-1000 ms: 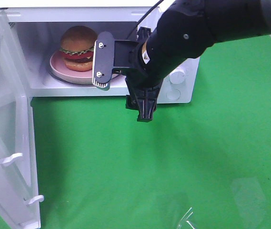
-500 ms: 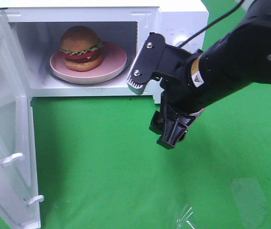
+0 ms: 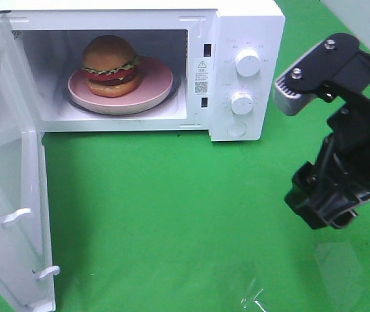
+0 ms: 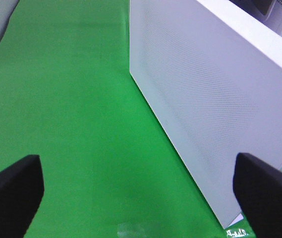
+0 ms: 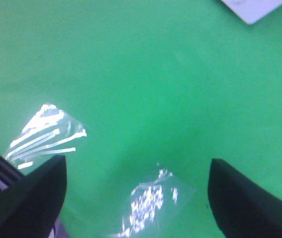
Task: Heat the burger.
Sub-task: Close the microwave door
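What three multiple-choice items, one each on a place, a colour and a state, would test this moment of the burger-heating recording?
1. Where is the burger?
A. on the plate inside the microwave
B. on top of the microwave
C. in a bowl beside the microwave

2. What colour is the plate?
A. blue
B. pink
C. black

3. How does the microwave door stand?
A. shut
B. taken off
C. swung open

Key:
1 A, the burger sits on the plate in the cavity.
2 B, the bare rim around the burger is pink.
3 C, the door hangs wide open at the left of the exterior view.
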`<action>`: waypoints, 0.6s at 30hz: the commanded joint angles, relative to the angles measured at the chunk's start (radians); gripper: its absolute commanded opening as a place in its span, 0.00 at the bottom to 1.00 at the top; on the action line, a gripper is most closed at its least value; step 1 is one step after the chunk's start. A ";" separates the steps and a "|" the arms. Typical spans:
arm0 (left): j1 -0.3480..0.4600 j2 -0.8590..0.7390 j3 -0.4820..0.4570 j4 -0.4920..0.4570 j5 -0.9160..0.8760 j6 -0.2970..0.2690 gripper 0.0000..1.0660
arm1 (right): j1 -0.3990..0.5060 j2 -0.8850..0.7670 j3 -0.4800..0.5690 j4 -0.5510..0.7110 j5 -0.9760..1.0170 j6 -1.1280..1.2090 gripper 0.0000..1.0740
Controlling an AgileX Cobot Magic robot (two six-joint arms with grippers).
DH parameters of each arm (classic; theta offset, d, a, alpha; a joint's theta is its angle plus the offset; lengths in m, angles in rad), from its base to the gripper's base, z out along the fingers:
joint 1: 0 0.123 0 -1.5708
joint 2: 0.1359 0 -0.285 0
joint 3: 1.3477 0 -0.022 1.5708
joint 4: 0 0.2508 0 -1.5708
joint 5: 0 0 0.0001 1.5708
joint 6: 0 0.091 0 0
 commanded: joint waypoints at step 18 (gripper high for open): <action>0.000 -0.021 0.004 -0.003 -0.014 -0.001 0.90 | 0.000 -0.377 0.006 0.077 0.292 0.005 0.71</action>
